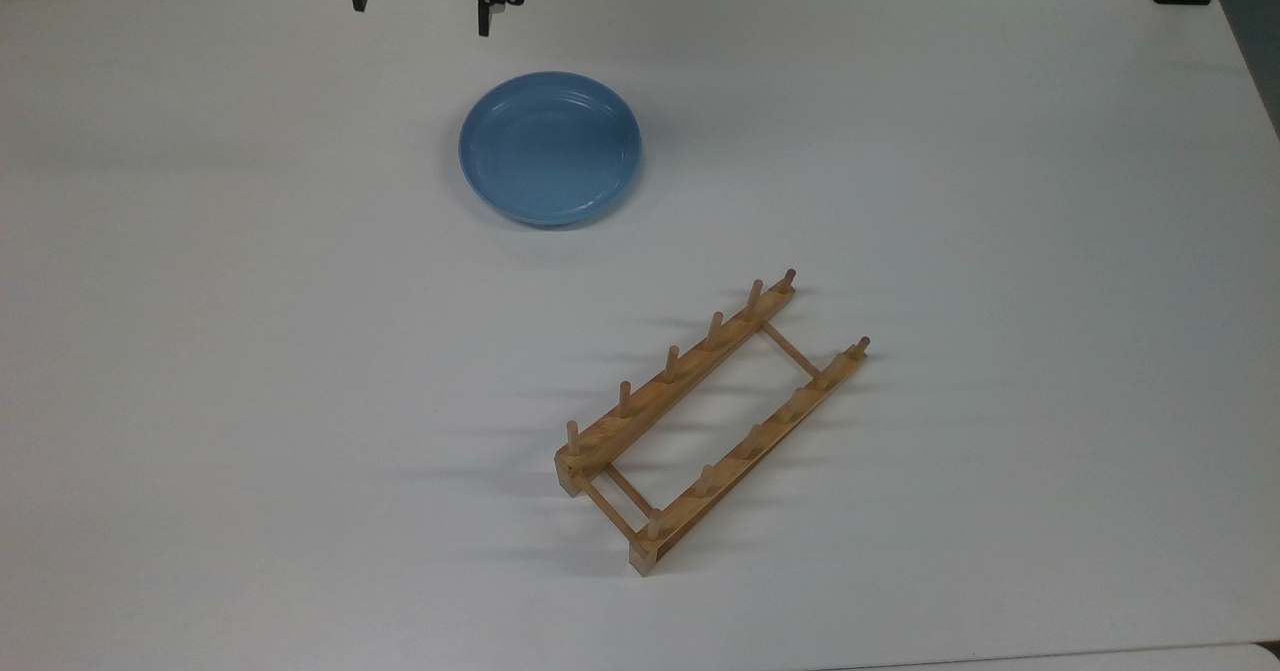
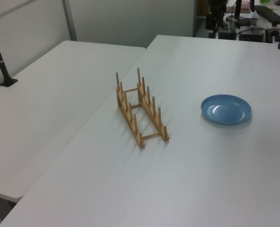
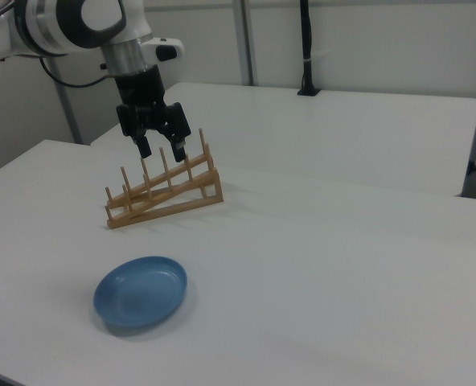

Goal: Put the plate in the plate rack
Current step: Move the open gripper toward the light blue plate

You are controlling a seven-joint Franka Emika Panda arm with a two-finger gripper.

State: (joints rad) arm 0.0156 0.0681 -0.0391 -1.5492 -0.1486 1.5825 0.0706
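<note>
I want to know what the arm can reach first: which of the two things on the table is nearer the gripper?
The round light-blue plate. In the top view it lies flat just below the open black gripper, while the light-brown wooden peg rack stands farther off.

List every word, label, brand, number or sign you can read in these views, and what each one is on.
None can be read.
The plate, the plate rack and the white table carry no text or marks.
The gripper and the arm above it show no readable label.
</note>
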